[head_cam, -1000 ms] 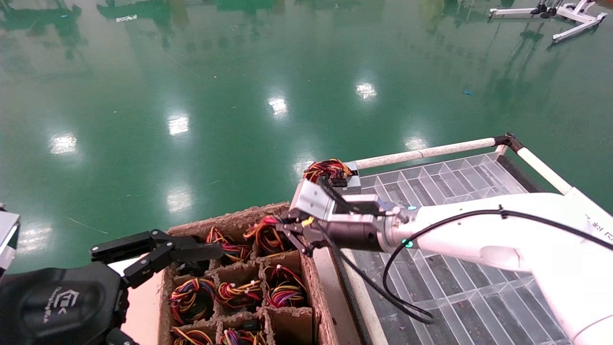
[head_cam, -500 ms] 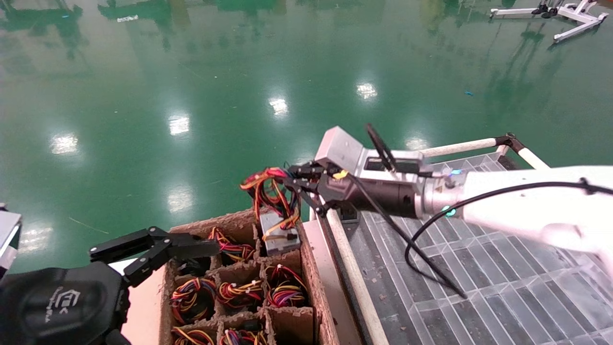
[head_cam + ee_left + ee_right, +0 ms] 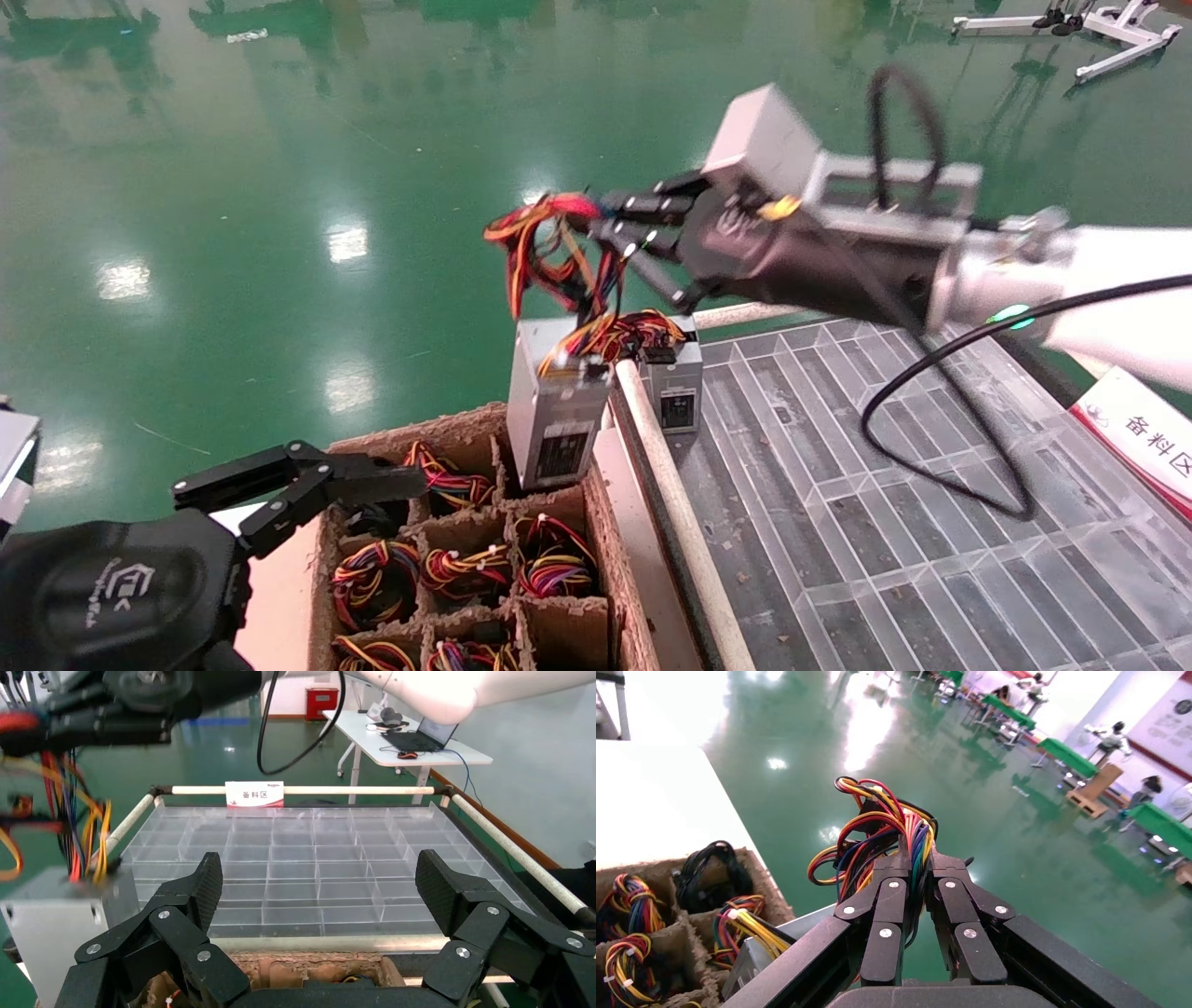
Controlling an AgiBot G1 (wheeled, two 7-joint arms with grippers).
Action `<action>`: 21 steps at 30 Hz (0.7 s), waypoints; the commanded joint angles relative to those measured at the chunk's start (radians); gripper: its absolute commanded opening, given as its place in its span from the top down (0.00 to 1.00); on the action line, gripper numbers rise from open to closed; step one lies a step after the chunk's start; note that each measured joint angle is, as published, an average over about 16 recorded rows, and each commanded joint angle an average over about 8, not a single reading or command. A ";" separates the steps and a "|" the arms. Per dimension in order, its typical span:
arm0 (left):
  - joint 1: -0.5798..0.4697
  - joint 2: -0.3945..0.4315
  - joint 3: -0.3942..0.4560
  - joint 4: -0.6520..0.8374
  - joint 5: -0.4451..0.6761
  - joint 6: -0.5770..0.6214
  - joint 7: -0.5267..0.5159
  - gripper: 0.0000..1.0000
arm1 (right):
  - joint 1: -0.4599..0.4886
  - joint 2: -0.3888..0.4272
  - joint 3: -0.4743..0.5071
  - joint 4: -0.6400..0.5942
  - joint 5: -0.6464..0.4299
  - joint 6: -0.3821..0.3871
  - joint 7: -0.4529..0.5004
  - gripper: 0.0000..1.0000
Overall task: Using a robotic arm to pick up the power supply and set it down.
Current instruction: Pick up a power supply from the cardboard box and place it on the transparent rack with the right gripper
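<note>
At frame centre in the head view, the power supply point(image 3: 557, 410) hangs by its wires point(image 3: 549, 252) from the right gripper point(image 3: 615, 233), its lower end just above the far-right cell of the crate point(image 3: 466, 559). The jaws are pinching the wire bundle, not the metal case; the right wrist view shows the wires point(image 3: 891, 832) squeezed between closed fingers point(image 3: 888, 903).

Risks, as I judge them: the box dangles and could swing, hitting the white rail point(image 3: 670, 503) or the second supply point(image 3: 672, 382) standing on the clear tray point(image 3: 885, 522) just right of centre. Wires might slip through the jaws or strain at the case, dropping it onto the crate.

The left gripper point(image 3: 298, 485) sits idle at lower left, jaws spread wide, as the left wrist view confirms point(image 3: 323, 903).

That left wrist view shows the tray's far rail and a label card point(image 3: 254, 794), which the head view only cuts off at its right edge. Only the head view shows the whole case and how it hangs.
</note>
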 commanded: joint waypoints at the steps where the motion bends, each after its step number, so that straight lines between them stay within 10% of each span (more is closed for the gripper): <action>1: 0.000 0.000 0.000 0.000 0.000 0.000 0.000 0.00 | 0.007 0.021 0.012 0.014 0.011 -0.005 0.006 1.00; 21: 0.000 0.000 0.000 0.000 0.000 0.000 0.000 0.00 | -0.039 0.303 0.098 0.089 0.026 -0.016 0.081 1.00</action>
